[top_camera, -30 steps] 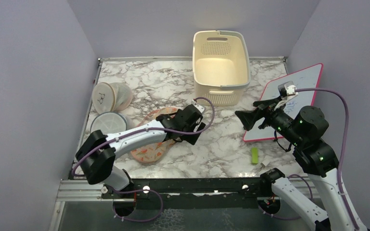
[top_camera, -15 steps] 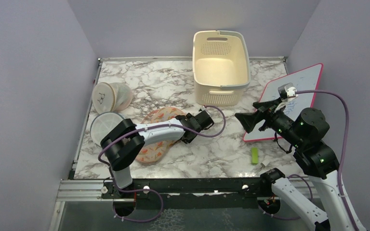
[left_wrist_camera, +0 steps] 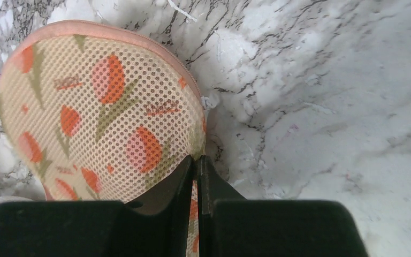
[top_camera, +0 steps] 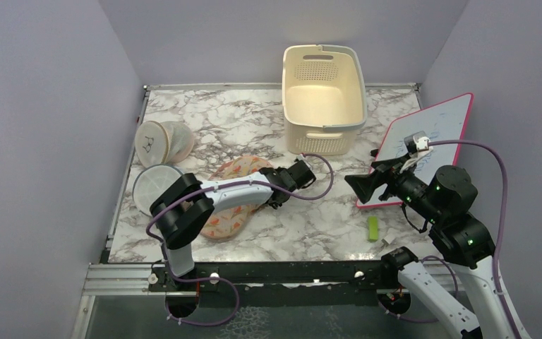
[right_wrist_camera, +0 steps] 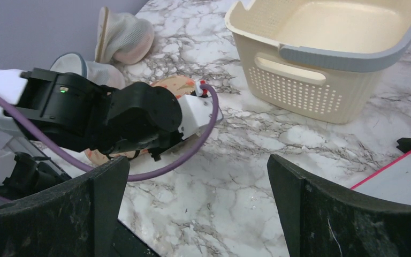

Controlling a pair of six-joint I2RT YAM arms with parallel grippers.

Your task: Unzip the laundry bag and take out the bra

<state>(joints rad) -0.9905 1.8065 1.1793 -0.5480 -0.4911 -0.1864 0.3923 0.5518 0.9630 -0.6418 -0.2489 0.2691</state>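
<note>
We are at the opening step: getting hold of the zip. The laundry bag (top_camera: 220, 220) lies flat on the bench (top_camera: 310, 226), in front of the basket (top_camera: 323, 141) and off to its left in the top view. What we can see of its rim looks closed.

The left tool (left_wrist_camera: 197, 160) is pressed together right at the bag's rim, on the side facing the basket. We cannot tell whether the zip pull sits between its fingers. The right tool (top_camera: 361, 185) hangs spread wide and empty, in front of the basket and to its right. The bra shows nowhere, so we judge it to be inside the bag.

Next, we think, comes a steady draw along the rim. That calls for the bag to be pinned, or it may slide with the tool.

The left wrist view gives us the mesh weave, the print and the fingertips at the seam, which the top view hides under the left arm (top_camera: 212, 194). Only the top view shows the whole bag and both tools together.
</note>
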